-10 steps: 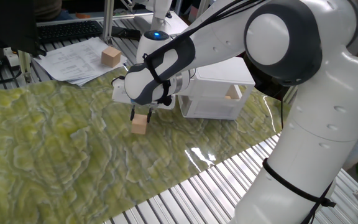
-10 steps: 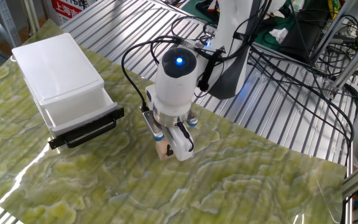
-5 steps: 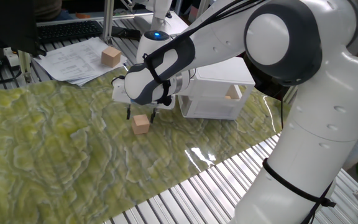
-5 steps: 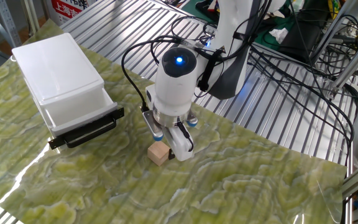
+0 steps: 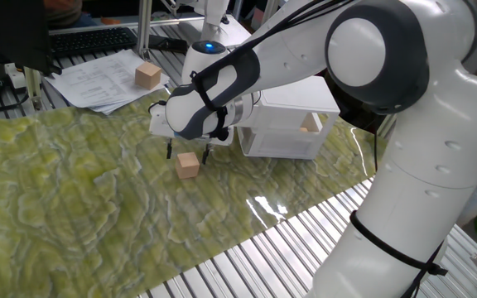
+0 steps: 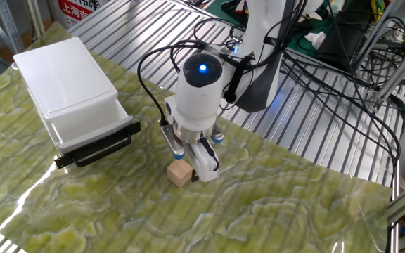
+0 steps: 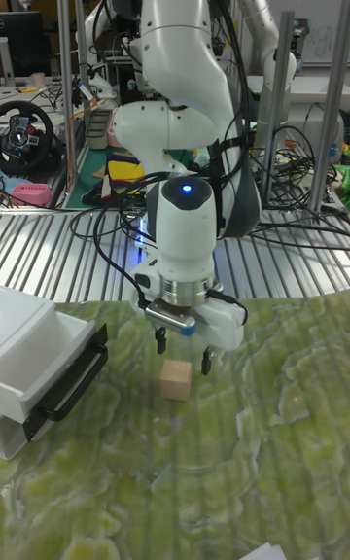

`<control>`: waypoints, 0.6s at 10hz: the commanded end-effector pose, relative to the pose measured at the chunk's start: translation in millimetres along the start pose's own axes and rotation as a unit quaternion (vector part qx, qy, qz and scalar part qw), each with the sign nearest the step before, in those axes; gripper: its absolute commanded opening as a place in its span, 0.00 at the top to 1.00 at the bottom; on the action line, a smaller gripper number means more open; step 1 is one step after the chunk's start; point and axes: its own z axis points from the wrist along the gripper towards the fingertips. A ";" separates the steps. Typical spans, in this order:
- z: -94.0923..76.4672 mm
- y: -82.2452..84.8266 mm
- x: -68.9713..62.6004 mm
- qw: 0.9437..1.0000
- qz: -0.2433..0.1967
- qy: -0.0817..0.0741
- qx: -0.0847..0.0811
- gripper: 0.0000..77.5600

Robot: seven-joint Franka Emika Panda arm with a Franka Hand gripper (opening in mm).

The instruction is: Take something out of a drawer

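The tall fixed view shows the small wooden cube [image 7: 176, 380] resting on the green marbled mat [image 7: 262, 443] that covers the desk, directly beneath the gripper [image 7: 181, 353]. The fingers [image 7: 159, 341] are spread apart, one at each side of the cube, and nothing is pinched between them. The fingertips are seen about level with the cube's top face.

In one fixed view, the cube [image 5: 187, 165] is seen at about 8 o'clock from the white cabinet [image 5: 292, 116], near it but apart. A second, somewhat bigger wooden block [image 5: 147, 75] is seen on papers [image 5: 102, 79] at 11 o'clock, well apart from the cube.

In the other fixed view, the drawer [image 6: 90, 130] is seen pulled open, its black bar handle [image 6: 97, 149] facing the gripper [image 6: 188, 163]. The cube [image 6: 179, 173] lies at roughly 4 o'clock from the drawer, outside it, with the arm upright over it.

The step in hand is judged to be the release: the cube is already out of the drawer and set down on the mat. The task is judged to be nearly complete. For the next move, a straight upward withdrawal is called for, so that the cube is not nudged by either fingertip. Whether the drawer is meant to be shut afterwards cannot be told.
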 end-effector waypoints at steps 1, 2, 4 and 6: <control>-14.0 -6.1 -0.5 1.000 -0.025 0.002 -0.009 0.00; -16.0 -7.5 -0.4 1.000 -0.026 0.002 -0.008 0.00; -19.4 -10.0 -0.2 1.000 -0.028 0.002 -0.008 0.00; -19.7 -10.2 -0.3 1.000 -0.030 0.001 -0.009 0.00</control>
